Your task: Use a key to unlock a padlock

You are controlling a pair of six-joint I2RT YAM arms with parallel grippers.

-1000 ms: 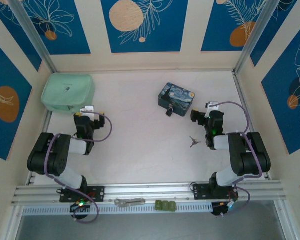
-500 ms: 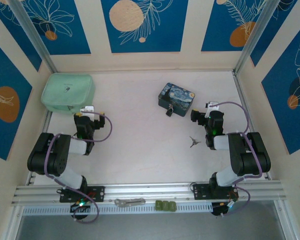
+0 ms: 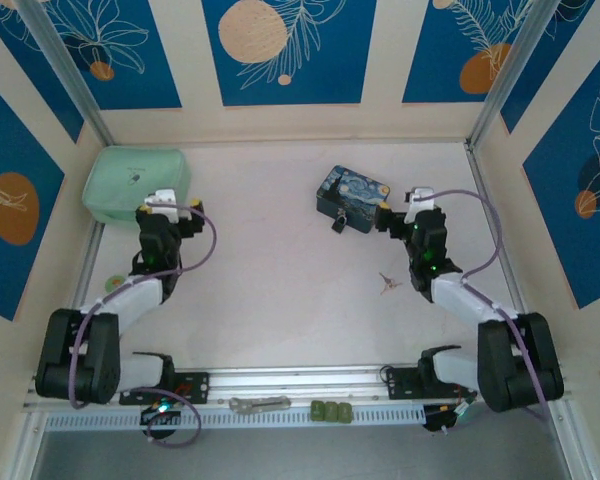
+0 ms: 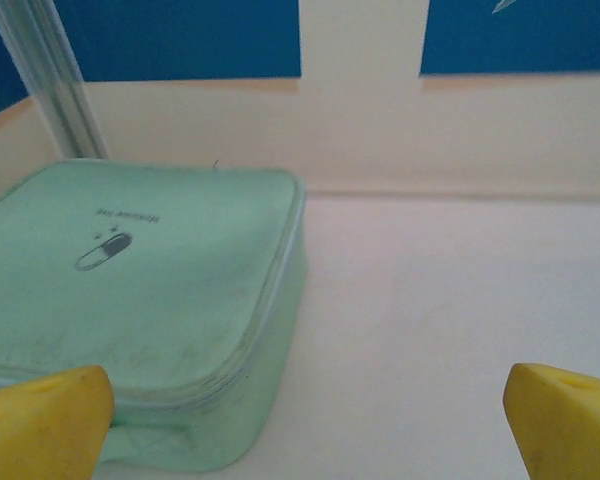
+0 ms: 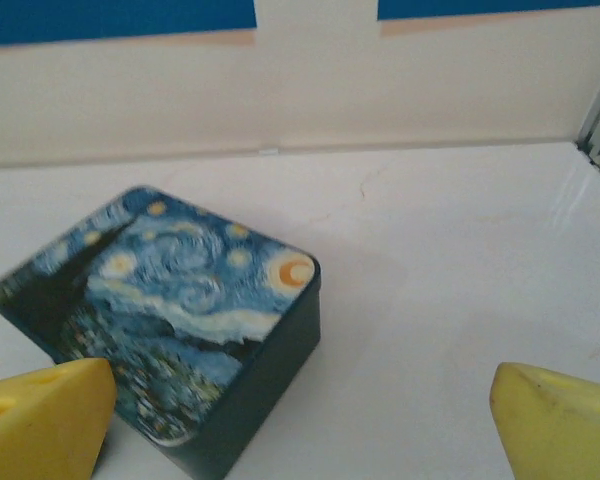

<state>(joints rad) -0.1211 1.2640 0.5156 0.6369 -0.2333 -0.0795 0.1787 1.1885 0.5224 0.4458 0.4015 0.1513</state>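
The small dark padlock [image 3: 338, 222] hangs at the near side of the blue-and-yellow painted tin [image 3: 352, 194] at mid-right of the table. The silvery key [image 3: 387, 282] lies splayed on the table, nearer to me than the tin. My right gripper [image 3: 404, 211] is open just right of the tin, farther back than the key and apart from it. In the right wrist view the tin [image 5: 170, 300] sits between and beyond the yellow fingertips [image 5: 42, 418]; the padlock is hidden there. My left gripper [image 3: 168, 208] is open at the mint-green pouch's near edge.
The mint-green pouch [image 4: 130, 270] lies at the back left against the wall. A grey metal tool [image 3: 260, 404] and a green piece [image 3: 332, 410] rest on the front rail. Aluminium posts [image 3: 495, 85] stand at the back corners.
Both arms have stretched out away from their bases. The left gripper moved up to the pouch, the right gripper moved up beside the tin. Padlock and key lie as before.
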